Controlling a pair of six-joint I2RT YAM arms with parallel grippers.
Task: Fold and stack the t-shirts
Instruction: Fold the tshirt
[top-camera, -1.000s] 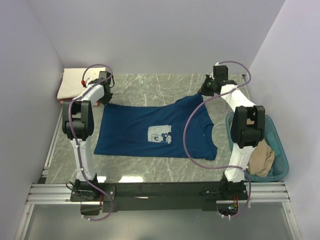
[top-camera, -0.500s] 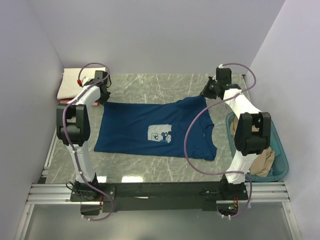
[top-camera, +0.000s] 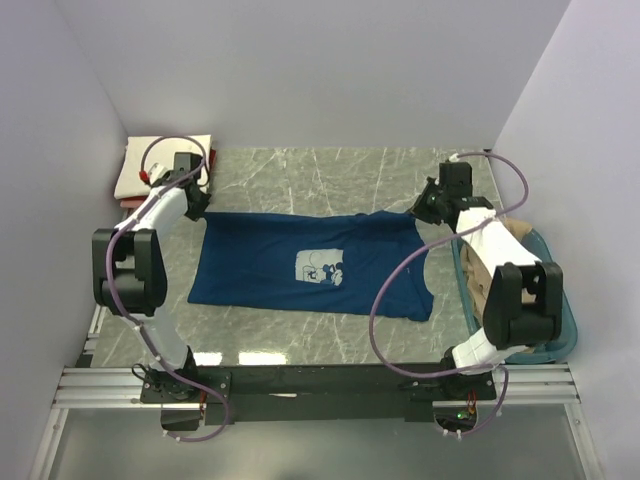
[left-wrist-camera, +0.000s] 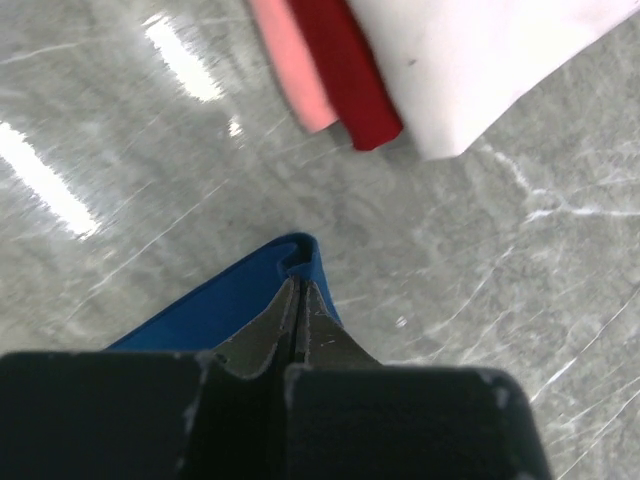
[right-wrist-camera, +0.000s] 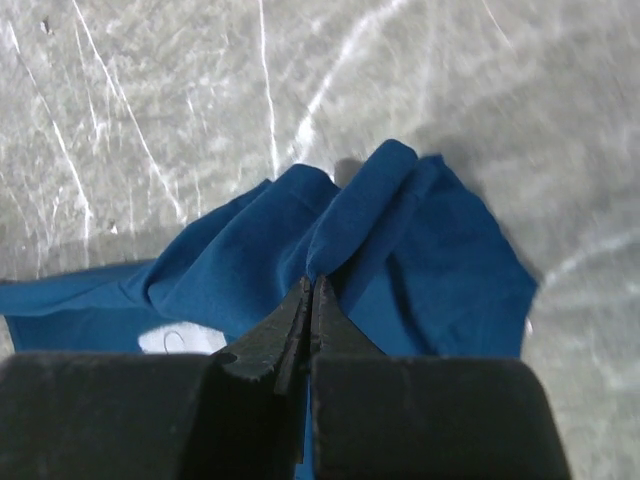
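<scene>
A dark blue t-shirt (top-camera: 310, 265) with a pale square print lies spread on the grey marble table. My left gripper (top-camera: 197, 210) is shut on its far left corner; in the left wrist view the gripper (left-wrist-camera: 297, 285) pinches a blue fold (left-wrist-camera: 230, 305). My right gripper (top-camera: 420, 207) is shut on the far right corner, where the right wrist view shows the gripper (right-wrist-camera: 312, 285) biting bunched blue cloth (right-wrist-camera: 420, 250). A folded cream t-shirt (top-camera: 165, 165) tops a stack at the far left, with red (left-wrist-camera: 345, 70) and pink (left-wrist-camera: 290, 70) layers beneath it.
A teal tub (top-camera: 572, 335) stands at the right edge, with tan cloth (top-camera: 482, 285) in it, partly behind my right arm. Purple walls close in the table on three sides. A metal rail (top-camera: 320, 385) runs along the near edge.
Both grippers have moved apart, the left one leftward and the right one rightward. The shirt's far edge is now drawn out straight and the right shoulder is still held up.
</scene>
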